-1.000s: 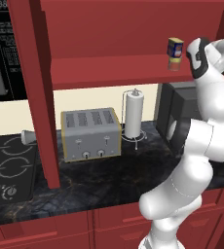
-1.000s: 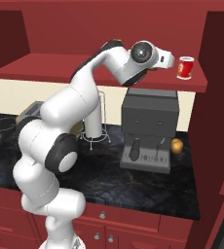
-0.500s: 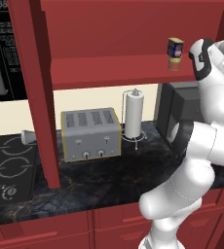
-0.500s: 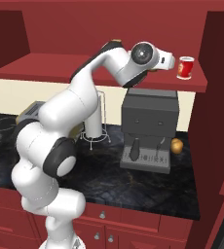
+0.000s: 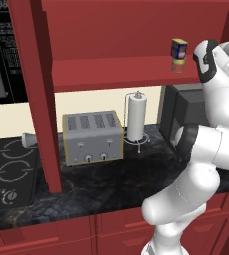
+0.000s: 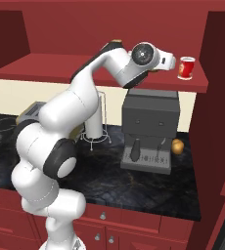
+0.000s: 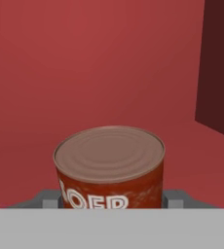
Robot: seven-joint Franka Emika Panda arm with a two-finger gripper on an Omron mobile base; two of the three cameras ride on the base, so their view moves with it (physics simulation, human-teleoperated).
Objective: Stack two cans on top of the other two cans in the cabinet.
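The red-and-white can [image 7: 110, 168] stands upright on the cabinet shelf [image 6: 85, 68], between the pincer [image 7: 112, 198] fingers; the pincer seems to grasp it, though contact is hidden. The blue-and-yellow can [image 5: 178, 49] sits atop a tan can [image 5: 177, 65].

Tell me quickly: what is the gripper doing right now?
Gripper: jaws at either side of the red-and-white can; whether they grip it cannot be told.
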